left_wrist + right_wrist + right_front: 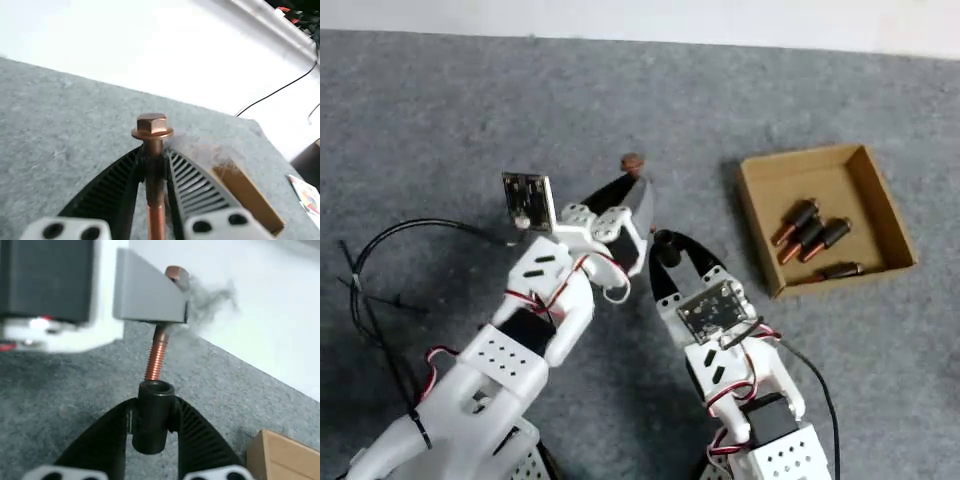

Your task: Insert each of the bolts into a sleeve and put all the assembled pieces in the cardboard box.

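Note:
My left gripper [154, 165] is shut on a copper bolt [153, 150] and holds it off the carpet, its hex head [632, 161] pointing away from the arm. My right gripper [152, 415] is shut on a black sleeve [152, 415], seen from above as a black cap [666, 252]. In the right wrist view the bolt's threaded end [157, 356] stands right at the sleeve's open mouth, in line with it. The cardboard box [865, 165] lies to the right and holds several assembled bolt-and-sleeve pieces [812, 235].
Grey carpet [440, 120] covers the table, with a white wall strip along the far edge. Black cables [380, 270] loop at the left beside the left arm. In the right wrist view a corner of the box [285, 455] shows.

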